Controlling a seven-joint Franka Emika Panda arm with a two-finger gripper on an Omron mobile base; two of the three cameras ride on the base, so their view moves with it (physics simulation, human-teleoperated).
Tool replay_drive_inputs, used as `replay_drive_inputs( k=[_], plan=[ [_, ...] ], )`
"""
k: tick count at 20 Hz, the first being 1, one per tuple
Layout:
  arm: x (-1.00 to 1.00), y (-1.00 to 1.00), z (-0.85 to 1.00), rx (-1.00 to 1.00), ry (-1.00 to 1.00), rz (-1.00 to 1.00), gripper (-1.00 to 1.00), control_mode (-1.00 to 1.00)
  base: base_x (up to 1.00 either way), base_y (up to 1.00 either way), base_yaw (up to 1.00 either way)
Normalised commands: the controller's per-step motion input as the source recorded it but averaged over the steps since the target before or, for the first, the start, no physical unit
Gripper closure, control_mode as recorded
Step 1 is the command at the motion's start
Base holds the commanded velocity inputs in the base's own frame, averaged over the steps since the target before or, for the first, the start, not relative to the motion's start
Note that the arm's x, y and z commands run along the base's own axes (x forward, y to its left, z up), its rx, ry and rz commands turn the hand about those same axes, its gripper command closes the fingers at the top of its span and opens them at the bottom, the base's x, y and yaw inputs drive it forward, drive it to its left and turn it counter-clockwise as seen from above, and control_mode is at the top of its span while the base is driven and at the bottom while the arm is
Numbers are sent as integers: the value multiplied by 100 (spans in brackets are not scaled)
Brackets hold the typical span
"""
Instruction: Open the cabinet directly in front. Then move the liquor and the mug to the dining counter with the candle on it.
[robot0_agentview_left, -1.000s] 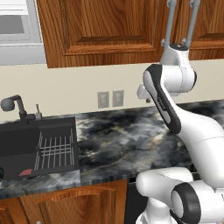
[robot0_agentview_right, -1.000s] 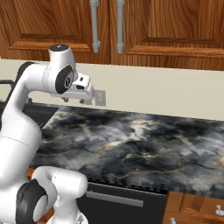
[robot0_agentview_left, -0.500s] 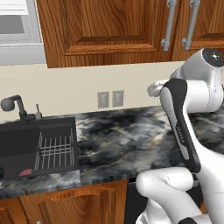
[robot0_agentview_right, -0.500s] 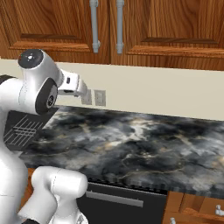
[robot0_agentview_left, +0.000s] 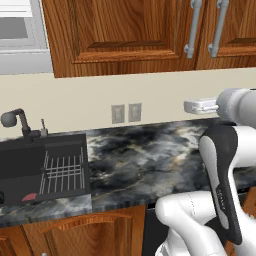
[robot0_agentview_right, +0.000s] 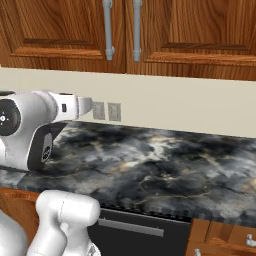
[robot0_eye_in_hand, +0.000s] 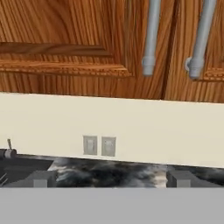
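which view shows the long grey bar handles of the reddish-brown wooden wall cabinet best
The hand view: both grey bar handles hang large and close beside the door seam. The right base view shows them smaller, and the left base view from the side.

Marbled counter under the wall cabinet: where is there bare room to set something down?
The marbled counter is bare from the sink rightward, along the wall with the outlets, to the frame edge in the right base view. The tighter spot is the sink end, with its rack and faucet. The cabinet doors are shut.
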Motion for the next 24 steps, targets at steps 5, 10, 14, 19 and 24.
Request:
replay_drive_inputs(
  k=[5,10,14,19,24],
  plan=[
    [-32,-30,40,0,-37,0,-100,-100,0,0,0],
    [-10,-34,39,0,-30,0,-100,-100,0,0,0],
    [0,-21,39,0,-16,0,-100,-100,0,0,0],
    [39,-3,25,0,-2,0,-100,-100,0,0,0],
    [78,-1,17,0,0,0,-100,-100,0,0,0]
  ],
)
